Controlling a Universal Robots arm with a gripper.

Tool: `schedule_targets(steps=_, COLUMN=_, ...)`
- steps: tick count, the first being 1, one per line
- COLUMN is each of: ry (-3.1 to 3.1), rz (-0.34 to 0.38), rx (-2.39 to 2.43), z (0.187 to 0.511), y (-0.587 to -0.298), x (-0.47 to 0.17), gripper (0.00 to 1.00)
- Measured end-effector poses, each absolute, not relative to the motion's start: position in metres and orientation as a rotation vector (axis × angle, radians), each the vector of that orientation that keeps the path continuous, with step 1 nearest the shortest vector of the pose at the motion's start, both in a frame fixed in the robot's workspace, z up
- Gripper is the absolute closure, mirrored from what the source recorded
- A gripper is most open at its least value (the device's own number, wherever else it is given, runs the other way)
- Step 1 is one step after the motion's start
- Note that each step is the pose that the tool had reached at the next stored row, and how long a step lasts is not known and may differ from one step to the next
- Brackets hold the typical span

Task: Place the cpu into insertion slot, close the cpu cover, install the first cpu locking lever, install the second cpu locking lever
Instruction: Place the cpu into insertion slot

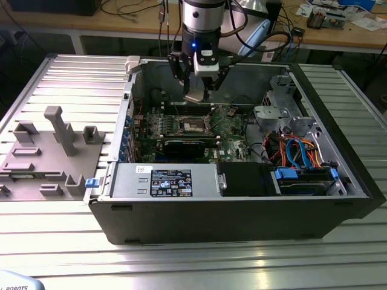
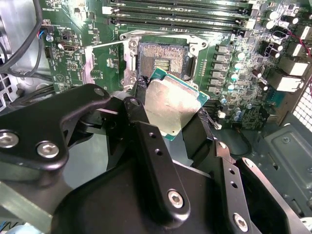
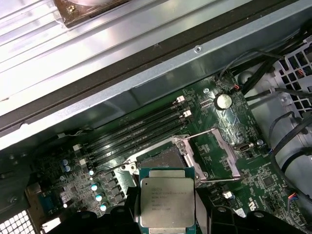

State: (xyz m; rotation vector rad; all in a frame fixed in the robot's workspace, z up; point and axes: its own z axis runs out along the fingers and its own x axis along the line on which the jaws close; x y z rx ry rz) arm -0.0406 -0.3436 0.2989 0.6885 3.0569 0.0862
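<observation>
Silver-grey cpu (image 2: 173, 105) gripped by the jaws above insertion slot (image 2: 162, 57); exterior view shows case (image 1: 211, 219).

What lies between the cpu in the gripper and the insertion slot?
Nothing: in the second wrist view, only air separates the cpu from the open insertion slot.

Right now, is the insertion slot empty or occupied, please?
Empty: the insertion slot shows bare contacts, and the gripper holds the cpu clear of it.

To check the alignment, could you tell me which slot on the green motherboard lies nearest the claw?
The square silver-rimmed insertion slot, just beyond the silver-grey square cpu in the claw; the long black memory slots lie farther off.
</observation>
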Motion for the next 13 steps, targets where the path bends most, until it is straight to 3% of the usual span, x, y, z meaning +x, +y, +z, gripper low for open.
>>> schedule_targets(steps=13, ry=3.047, rz=0.074, rx=0.723, z=0.2973, y=-0.3436, x=-0.0406, gripper=0.45)
